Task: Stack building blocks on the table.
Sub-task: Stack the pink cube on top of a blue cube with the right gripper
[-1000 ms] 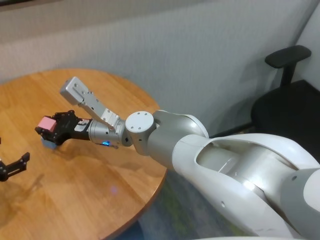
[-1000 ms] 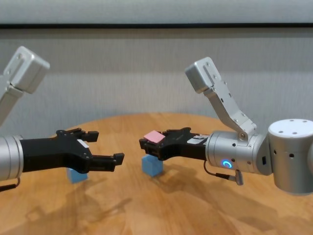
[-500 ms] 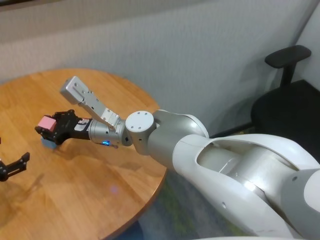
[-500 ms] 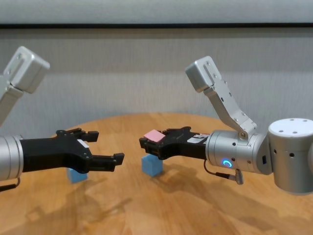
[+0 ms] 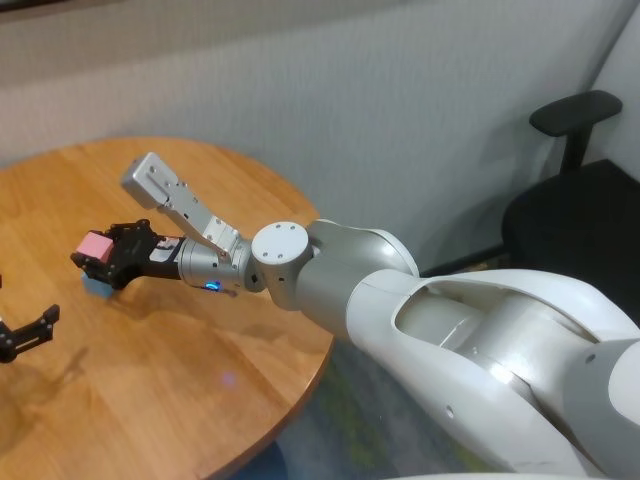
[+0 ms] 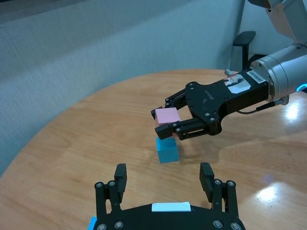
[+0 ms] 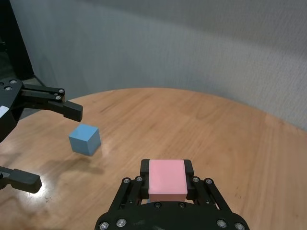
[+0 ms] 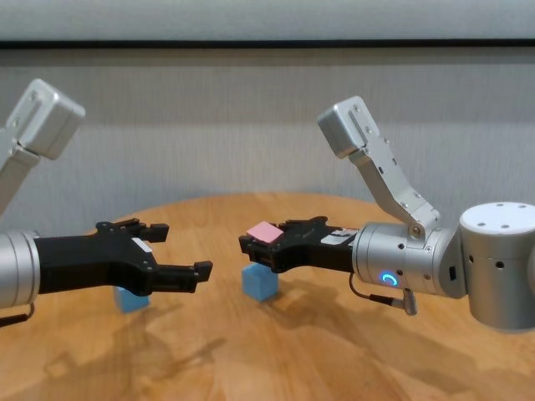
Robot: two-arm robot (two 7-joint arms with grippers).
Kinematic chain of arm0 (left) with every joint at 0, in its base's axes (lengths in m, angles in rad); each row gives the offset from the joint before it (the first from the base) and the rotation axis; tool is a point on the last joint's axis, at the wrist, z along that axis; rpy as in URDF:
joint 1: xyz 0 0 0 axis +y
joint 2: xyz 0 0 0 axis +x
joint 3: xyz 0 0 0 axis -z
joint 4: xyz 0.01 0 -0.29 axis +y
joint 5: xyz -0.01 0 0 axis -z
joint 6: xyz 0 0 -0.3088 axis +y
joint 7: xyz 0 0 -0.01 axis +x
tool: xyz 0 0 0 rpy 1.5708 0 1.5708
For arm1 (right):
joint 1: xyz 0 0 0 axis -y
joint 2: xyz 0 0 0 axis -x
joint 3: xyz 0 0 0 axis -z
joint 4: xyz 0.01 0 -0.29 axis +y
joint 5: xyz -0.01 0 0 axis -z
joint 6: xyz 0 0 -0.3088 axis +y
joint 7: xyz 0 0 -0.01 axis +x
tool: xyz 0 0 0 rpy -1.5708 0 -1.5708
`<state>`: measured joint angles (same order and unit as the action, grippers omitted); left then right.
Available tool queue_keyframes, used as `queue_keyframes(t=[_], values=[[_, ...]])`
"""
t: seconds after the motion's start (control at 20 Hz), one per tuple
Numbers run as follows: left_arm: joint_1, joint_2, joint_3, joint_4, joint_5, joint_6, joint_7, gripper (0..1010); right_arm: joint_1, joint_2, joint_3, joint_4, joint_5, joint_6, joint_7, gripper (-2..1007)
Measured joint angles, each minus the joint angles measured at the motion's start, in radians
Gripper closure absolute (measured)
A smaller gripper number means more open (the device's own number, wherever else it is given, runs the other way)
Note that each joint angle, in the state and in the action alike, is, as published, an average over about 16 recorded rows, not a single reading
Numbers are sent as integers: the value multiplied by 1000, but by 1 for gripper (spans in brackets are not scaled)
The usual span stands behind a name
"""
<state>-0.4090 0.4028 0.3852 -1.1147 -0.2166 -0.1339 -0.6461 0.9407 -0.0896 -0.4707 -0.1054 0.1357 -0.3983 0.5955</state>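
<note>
Pink block (image 6: 167, 116) sat gripped in the right claw (image 6: 169, 123), held level just above a light blue block (image 6: 167, 149) that rested on the counter (image 6: 86, 143). From the claw, that blue block lay straight beneath, so the coming move looked like a plain descent. At about nine o'clock from it, a second blue block (image 8: 131, 297) sat by the left claw (image 8: 171, 253), which hovered with its jaws spread wide and empty.
</note>
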Motion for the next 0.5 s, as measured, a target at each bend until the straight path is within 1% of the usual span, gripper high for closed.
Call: queue_keyframes(t=[0.5], values=[[0, 0, 0, 0, 0, 0, 0, 10, -2, 1, -1, -4, 0, 2, 0, 632]])
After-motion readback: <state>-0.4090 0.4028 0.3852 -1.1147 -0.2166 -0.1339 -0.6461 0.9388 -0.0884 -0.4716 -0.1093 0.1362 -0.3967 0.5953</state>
